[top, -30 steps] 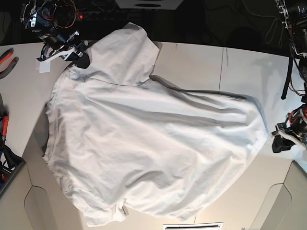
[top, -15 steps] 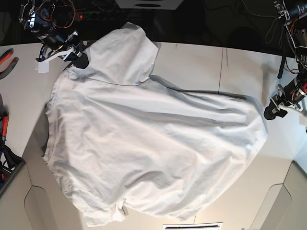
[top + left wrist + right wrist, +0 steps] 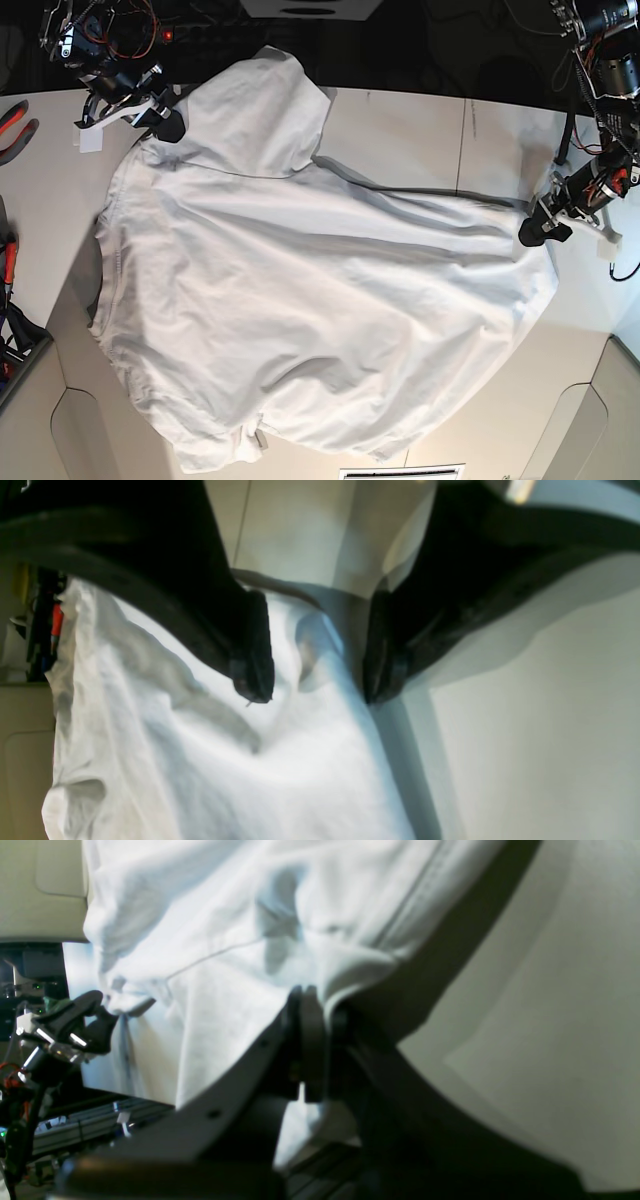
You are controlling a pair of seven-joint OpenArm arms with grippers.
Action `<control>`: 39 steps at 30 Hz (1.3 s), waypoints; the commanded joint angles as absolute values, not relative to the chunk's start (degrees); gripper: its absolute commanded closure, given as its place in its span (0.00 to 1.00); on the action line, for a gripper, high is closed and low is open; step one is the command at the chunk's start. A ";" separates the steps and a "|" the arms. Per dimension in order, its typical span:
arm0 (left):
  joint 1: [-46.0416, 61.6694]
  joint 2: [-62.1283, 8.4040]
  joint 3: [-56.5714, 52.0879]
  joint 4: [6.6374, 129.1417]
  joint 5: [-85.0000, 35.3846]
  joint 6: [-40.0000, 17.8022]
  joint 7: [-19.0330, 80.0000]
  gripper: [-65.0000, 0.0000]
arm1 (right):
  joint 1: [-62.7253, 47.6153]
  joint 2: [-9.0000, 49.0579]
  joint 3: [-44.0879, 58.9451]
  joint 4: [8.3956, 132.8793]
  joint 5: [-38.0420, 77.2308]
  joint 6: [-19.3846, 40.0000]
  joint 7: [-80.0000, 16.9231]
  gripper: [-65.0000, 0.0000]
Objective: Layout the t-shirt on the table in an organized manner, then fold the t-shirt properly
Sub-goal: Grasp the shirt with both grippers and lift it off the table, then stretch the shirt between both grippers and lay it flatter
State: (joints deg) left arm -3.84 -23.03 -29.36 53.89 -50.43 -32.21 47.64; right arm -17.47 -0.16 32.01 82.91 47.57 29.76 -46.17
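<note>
The white t-shirt [image 3: 320,300] lies spread and wrinkled across the table [image 3: 400,130], with one sleeve reaching over the far edge. At the base view's top left, my right gripper [image 3: 163,118] is shut on the shirt's cloth near that sleeve. The right wrist view shows its jaws [image 3: 310,1010] pinching a fold of the t-shirt [image 3: 225,915]. My left gripper [image 3: 537,230] is at the shirt's right edge. In the left wrist view, my left gripper [image 3: 317,690] is open. Its black fingers [image 3: 252,655] straddle the t-shirt [image 3: 300,760] edge and hold nothing.
Red-handled pliers [image 3: 14,122] and cables [image 3: 8,270] sit at the table's left edge. A thin dark seam [image 3: 462,140] crosses the tabletop at the back right. Recessed panels [image 3: 590,430] mark the front corners. Dark space lies beyond the far edge.
My left gripper has moved down and inward from the right table edge to the shirt's right edge, and its jaws have spread. The right gripper has kept its hold and place.
</note>
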 commanded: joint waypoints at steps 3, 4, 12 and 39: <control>-4.58 -24.14 -29.47 54.63 -50.87 -33.08 48.12 0.51 | -17.47 0.14 32.12 83.88 51.33 30.44 -47.46 1.00; -4.58 -24.16 -29.47 54.63 -51.35 -34.02 48.36 0.60 | -17.50 0.14 32.12 83.90 51.99 31.11 -47.94 1.00; -4.40 -24.95 -29.65 54.74 -58.85 -37.19 51.81 1.00 | -17.87 0.16 32.29 87.00 52.93 31.94 -50.26 1.00; 9.52 -24.88 -32.16 64.36 -72.01 -40.00 57.93 1.00 | -26.13 0.16 37.95 106.63 53.06 31.94 -55.57 1.00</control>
State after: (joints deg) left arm 9.89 -23.77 -31.73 63.44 -70.35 -38.68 58.35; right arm -25.89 -0.16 37.67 105.49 51.64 31.35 -56.29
